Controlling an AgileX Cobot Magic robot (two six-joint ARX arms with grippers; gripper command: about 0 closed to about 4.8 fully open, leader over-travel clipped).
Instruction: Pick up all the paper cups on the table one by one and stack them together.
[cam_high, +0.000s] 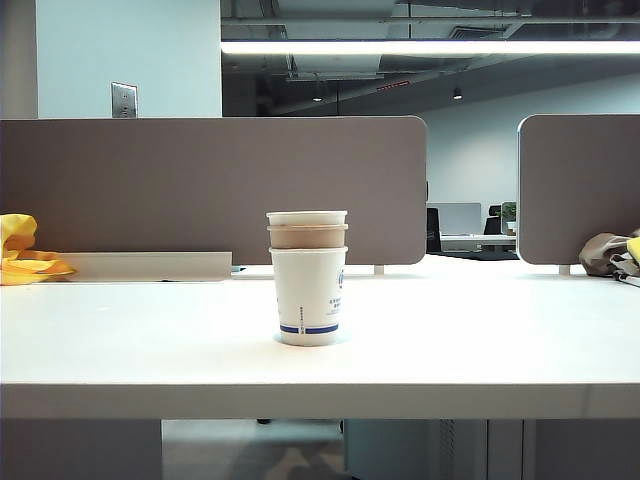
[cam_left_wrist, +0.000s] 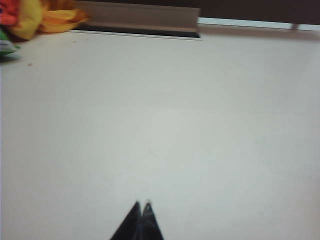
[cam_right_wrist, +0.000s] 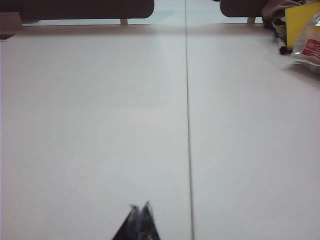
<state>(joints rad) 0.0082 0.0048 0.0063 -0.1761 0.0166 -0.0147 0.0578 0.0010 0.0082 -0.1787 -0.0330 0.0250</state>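
The three paper cups (cam_high: 308, 278) stand nested in one upright stack at the centre of the exterior frame, on the white desk (cam_high: 120, 340): a banded white cup outside, the brown one within, a white rim on top. The left gripper (cam_left_wrist: 142, 204) and right gripper (cam_right_wrist: 139, 206) each hover over bare desk, jaws together and empty. Stacking looks finished; the sound course is to keep both arms well apart from the stack.

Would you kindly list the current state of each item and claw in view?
paper cups: all three nested in one upright stack, brown in the middle
table: bearing the stack
left claw: shut, empty, above bare table
right claw: shut, empty, above bare table
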